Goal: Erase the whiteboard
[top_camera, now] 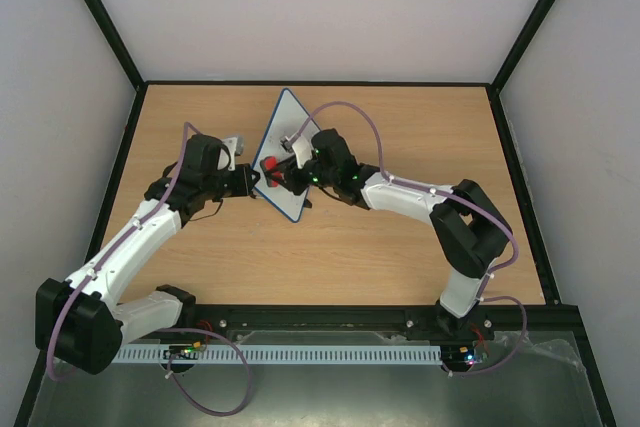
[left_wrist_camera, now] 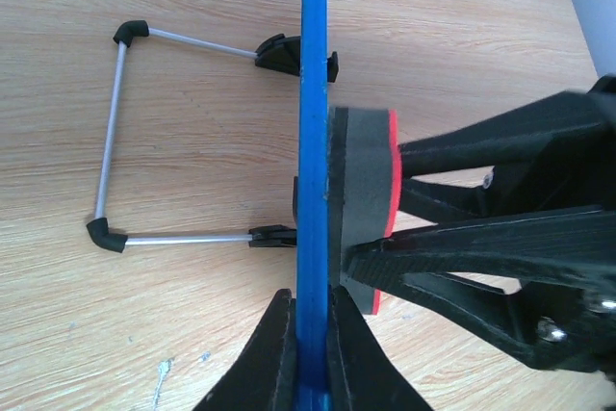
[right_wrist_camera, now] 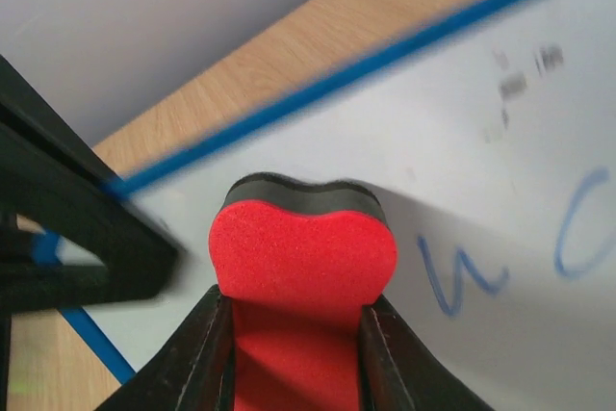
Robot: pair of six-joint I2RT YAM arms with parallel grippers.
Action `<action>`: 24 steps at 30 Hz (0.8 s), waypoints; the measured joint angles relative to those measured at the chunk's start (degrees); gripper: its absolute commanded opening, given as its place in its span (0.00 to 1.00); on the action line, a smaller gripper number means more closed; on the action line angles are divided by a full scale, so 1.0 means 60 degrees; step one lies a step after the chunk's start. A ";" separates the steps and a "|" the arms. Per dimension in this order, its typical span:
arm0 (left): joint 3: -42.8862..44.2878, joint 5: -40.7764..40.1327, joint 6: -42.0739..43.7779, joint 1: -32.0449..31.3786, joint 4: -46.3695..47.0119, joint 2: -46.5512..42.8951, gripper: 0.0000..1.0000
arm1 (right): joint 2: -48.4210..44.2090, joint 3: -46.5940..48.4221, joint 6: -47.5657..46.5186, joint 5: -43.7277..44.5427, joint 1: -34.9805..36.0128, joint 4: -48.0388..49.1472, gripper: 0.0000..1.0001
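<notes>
Red-backed foam eraser point(right_wrist_camera: 303, 252) sits clamped between the right gripper point(right_wrist_camera: 298, 329) fingers, its dark face flat against the whiteboard point(right_wrist_camera: 500, 170). The left gripper point(left_wrist_camera: 310, 339) pinches the board's blue rim. Only the right wrist view shows blue handwriting point(right_wrist_camera: 460, 276) beside the eraser. The left wrist view best shows the wire stand point(left_wrist_camera: 109, 132) behind the board. The board stands upright mid-bench point(top_camera: 400, 247), nearer the far edge.

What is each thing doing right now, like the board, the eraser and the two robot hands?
whiteboard: standing up, blue writing on it.
red eraser: pressed against the whiteboard's face.
left gripper: shut on the whiteboard's blue rim.
right gripper: shut on the red eraser.
wire stand: folded out behind the whiteboard.
</notes>
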 measured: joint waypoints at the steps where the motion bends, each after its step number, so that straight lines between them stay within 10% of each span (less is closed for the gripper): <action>1: 0.0000 -0.0007 0.0000 0.0000 -0.0004 0.0000 0.02 | 0.0000 -0.0208 -0.0004 0.0000 -0.0033 0.0157 0.02; 24: -0.0004 0.0004 -0.0044 0.0029 0.0113 0.0011 0.02 | 0.0466 0.0812 0.0652 -0.0321 -0.0433 -0.0623 0.02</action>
